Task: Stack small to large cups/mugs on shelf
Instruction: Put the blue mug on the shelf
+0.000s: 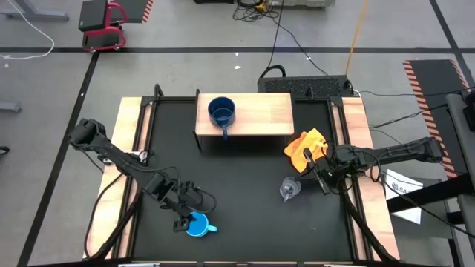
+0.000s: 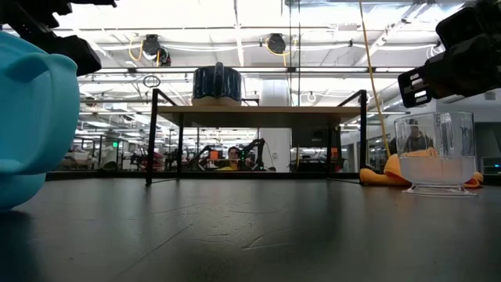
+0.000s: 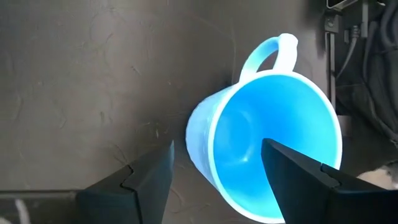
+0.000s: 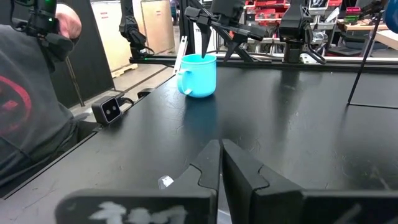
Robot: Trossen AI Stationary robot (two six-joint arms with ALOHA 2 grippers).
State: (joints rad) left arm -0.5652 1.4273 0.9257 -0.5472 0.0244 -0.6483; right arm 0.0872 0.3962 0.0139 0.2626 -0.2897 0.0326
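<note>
From above I see the navy mug point(image 1: 222, 112) already standing on the left part of the shelf point(image 1: 256, 113) near the top centre, so it makes the base of the stack. My left gripper point(image 1: 187, 213) sits at the lower left over the sky-blue mug point(image 1: 197, 225), while my right gripper point(image 1: 320, 169) waits right of centre beside the glass cup point(image 1: 289, 190) and the orange cloth point(image 1: 306, 150). Level with the table, the sky-blue mug fills the left edge and the glass cup stands at the right. My left wrist camera shows the fingers point(image 3: 298, 180) spread, one inside the rim and one outside, I judge ready to pinch the wall. My right wrist camera shows its fingers point(image 4: 245, 174) pressed together, holding nothing.
</note>
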